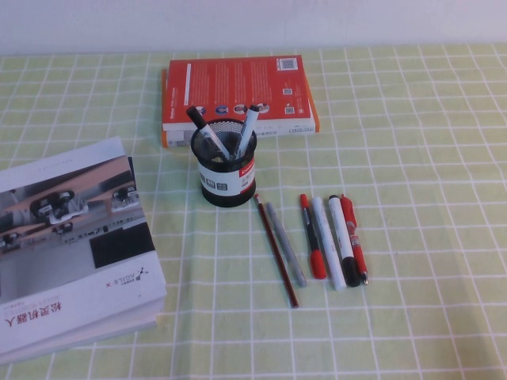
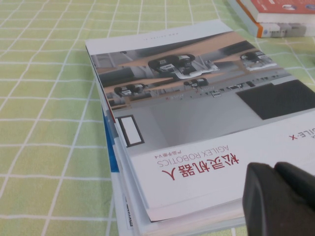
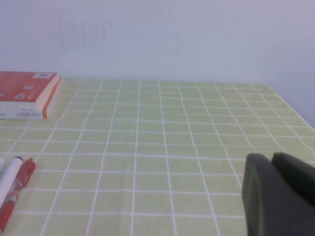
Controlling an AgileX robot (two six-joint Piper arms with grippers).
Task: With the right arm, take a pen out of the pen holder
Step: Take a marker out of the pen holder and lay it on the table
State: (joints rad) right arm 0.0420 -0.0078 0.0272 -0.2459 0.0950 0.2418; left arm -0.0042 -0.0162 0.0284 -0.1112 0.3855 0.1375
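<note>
I see the pen holder, a black mesh cup with a white-and-red band, at the centre of the high view, just in front of the orange book. A black-capped pen and a white pen lean out of it, their lower ends hidden inside. The right gripper, pinched closed and cut off at the lower right of its wrist view, hangs over checked cloth. The left gripper, likewise closed, is over the brochure stack.

On the checked table we see a red book, stacked brochures, a pen holder and loose pens.
</note>
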